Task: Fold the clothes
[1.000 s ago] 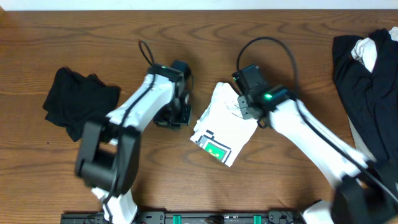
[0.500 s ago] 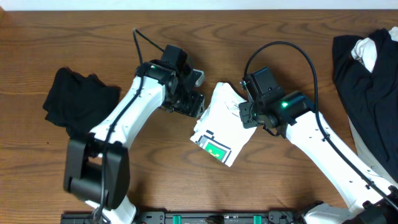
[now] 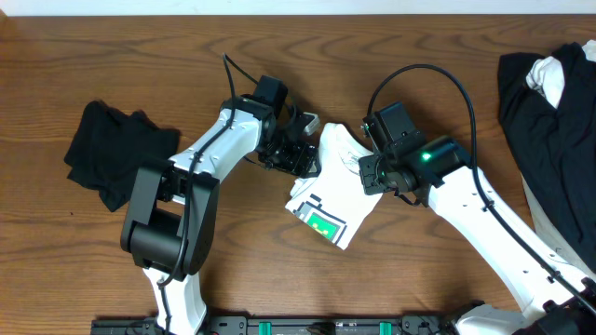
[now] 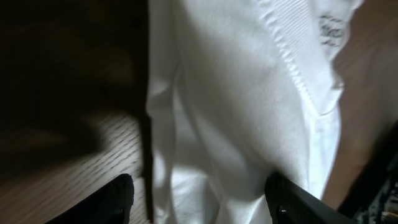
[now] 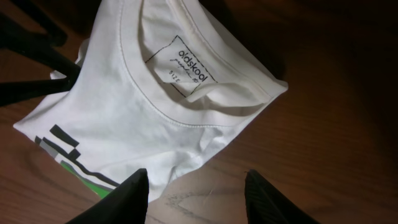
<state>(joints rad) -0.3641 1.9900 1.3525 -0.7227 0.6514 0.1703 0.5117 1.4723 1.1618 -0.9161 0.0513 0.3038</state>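
Table [image 3: 112,56]: brown wood grain; every garment lay directly on it.
Dark garment pile [image 3: 549,121]: heaped at the far right edge, loose and crumpled, with a white piece [image 3: 549,74] showing at its far end.
Black garment [image 3: 116,149]: bunched at the left, right beside the left arm.
White T-shirt [image 3: 340,181]: lay at the middle of the table between the two arms, folded into a compact slanted packet, collar toward the far side.
Left gripper [image 3: 303,154]: sat at the shirt's left edge; in the wrist view its fingers [image 4: 118,199] stood wide apart, low over the wood, with white fabric lying between them and not pinched.
Right gripper [image 3: 372,172]: hung at the shirt's right edge; its jaws stood apart over bare wood just beside the cloth, holding nothing.
Print [image 3: 323,221]: green-and-black rectangle at the shirt's near corner.
Neck label [image 5: 186,62]: small square print inside the collar, facing up.
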